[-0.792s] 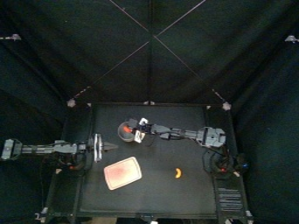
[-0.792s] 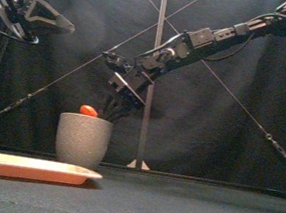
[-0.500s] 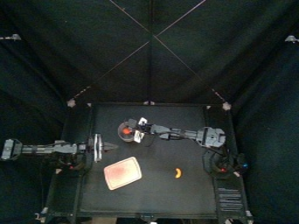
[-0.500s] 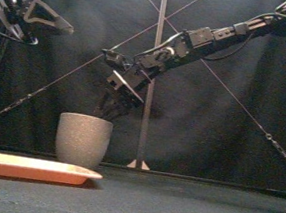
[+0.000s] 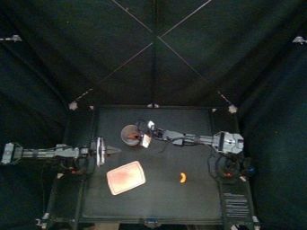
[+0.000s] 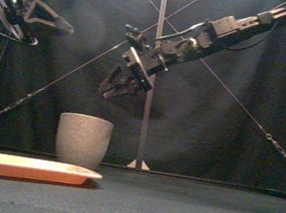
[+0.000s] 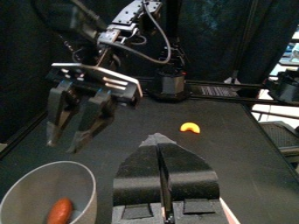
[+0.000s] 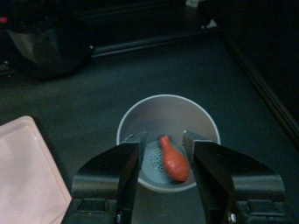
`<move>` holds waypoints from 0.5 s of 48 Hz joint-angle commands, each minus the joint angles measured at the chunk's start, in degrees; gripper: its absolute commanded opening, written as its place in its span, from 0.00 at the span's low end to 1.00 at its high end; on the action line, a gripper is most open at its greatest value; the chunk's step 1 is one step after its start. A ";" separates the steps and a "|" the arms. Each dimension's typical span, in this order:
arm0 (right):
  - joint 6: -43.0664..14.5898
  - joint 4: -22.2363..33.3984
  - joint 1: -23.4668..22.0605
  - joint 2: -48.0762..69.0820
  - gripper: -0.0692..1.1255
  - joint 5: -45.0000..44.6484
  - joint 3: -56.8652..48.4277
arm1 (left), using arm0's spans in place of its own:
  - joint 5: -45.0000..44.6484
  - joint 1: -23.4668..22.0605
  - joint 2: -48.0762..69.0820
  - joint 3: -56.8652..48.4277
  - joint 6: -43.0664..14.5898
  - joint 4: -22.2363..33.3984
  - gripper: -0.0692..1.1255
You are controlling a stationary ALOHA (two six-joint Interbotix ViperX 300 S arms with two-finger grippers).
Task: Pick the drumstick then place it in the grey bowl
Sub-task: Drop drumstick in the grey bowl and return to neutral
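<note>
We see the right gripper (image 6: pixel 109 90), jaws spread and empty, hanging above the tall grey bowl (image 6: pixel 82 140) toward the table's back left, the reddish drumstick (image 8: pixel 173 160) lying inside it, while the left gripper (image 7: pixel 163 144) sits raised at the left, jaws pressed together on nothing.

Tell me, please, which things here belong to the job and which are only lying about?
Belong to the job:
- drumstick, lying inside the grey bowl
- right gripper, open above the bowl

Only lying about:
- pink tray
- small orange toy
- left gripper, at rest on the left
</note>
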State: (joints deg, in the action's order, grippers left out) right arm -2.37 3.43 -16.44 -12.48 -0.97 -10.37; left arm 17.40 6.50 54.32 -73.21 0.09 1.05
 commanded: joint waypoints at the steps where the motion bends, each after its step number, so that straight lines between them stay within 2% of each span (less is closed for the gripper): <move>1: 0.00 -0.70 0.00 7.73 0.72 8.09 -7.47 | 0.53 0.35 -0.26 0.62 0.00 0.09 0.05; 13: 0.09 -3.78 1.23 17.67 0.72 24.70 -25.31 | 1.58 0.79 -0.18 0.35 0.00 0.09 0.05; 24: 0.09 -4.04 3.25 22.68 0.72 35.07 -34.98 | 1.85 2.11 -0.26 0.18 -0.26 0.09 0.05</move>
State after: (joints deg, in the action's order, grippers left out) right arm -2.46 -0.44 -13.89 7.38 31.20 -43.86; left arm 18.63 7.82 54.32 -73.83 -0.09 1.05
